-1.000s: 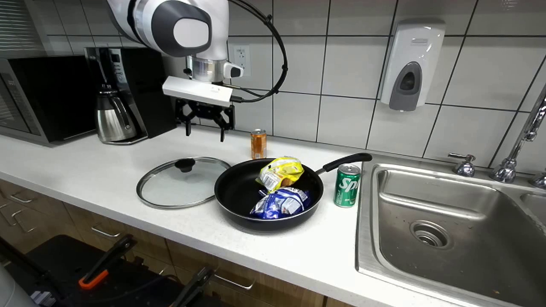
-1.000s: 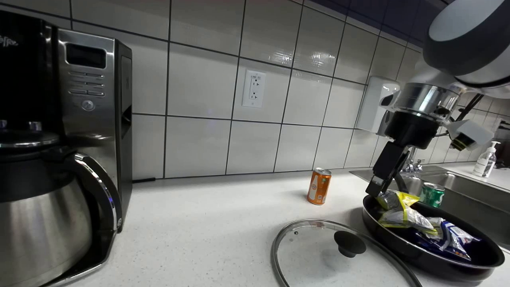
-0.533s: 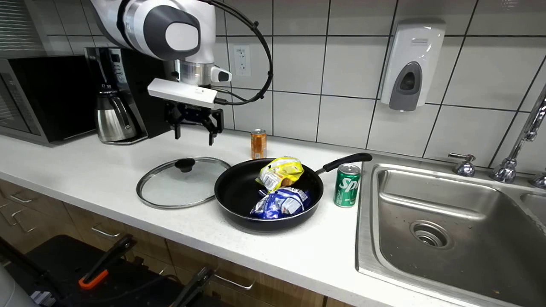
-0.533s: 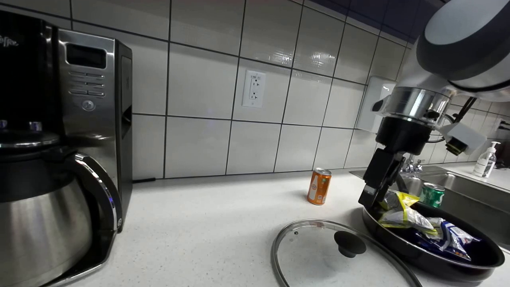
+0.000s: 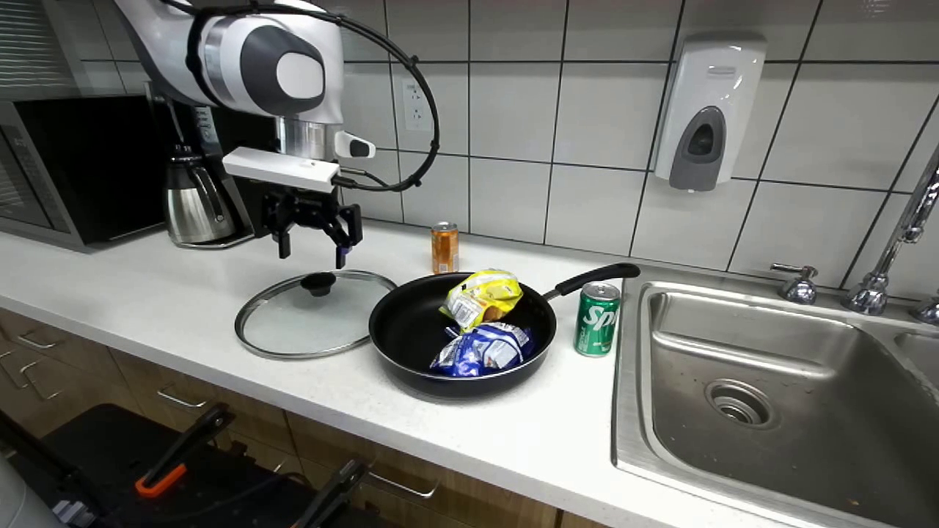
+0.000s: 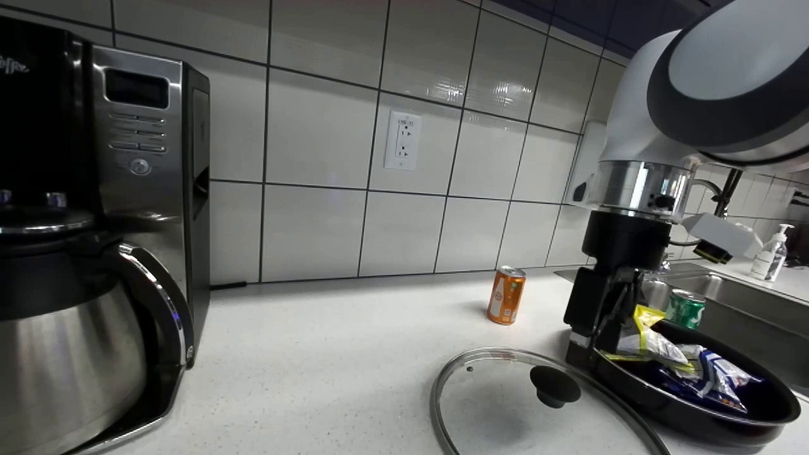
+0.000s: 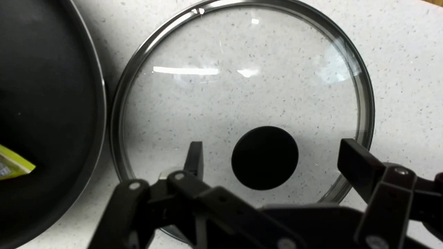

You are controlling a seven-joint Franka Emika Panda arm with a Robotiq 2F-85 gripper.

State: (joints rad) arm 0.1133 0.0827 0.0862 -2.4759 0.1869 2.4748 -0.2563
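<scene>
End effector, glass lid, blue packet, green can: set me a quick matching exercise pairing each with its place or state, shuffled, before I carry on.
1. end effector
2. glass lid
3. blue packet
4. green can

A. beside the sink
B. open, holding nothing
C. inside the pan
D. on the counter, black knob up

Pairs: 1-B; 2-D; 3-C; 4-A

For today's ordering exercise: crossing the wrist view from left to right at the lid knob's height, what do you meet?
Yellow packet, pan's rim, glass lid's left rim, one of the open jaws, black knob, the other jaw.
</scene>
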